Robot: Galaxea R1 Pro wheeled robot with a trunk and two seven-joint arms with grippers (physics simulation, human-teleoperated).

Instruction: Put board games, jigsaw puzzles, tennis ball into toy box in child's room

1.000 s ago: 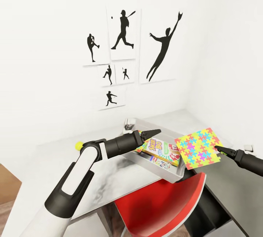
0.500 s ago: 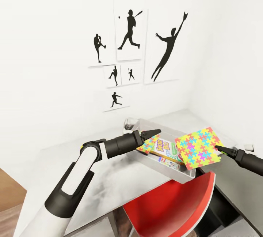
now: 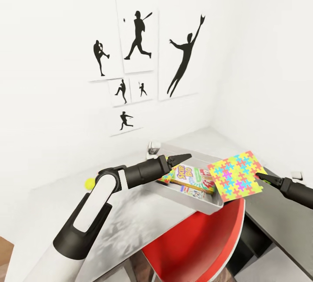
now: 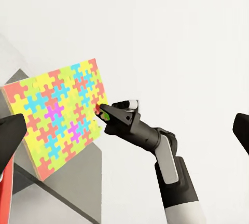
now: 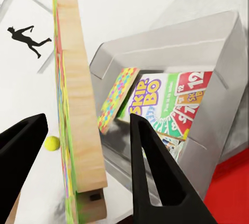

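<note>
Grey bin [image 3: 216, 204]: we see it on the table [image 3: 143, 212], below and between both grippers, rim clear of them.
Bin contents: Skip-Bo box [image 3: 191, 176] lying flat; second puzzle box [image 5: 117, 98] leaning on the wall nearest our left gripper.
Right gripper [image 3: 259, 176]: pinching one edge of a puzzle box [image 3: 235, 176], holding it upright in the air above the bin's near corner.
Left gripper [image 3: 188, 156]: fingers [image 3: 180, 158] wide apart over the bin's far side, nothing between them.
Tennis ball [image 3: 90, 182]: on the table, well outside the bin, beyond our left elbow.
Red chair [image 3: 195, 247]: under the table edge, beneath the held puzzle box.
</note>
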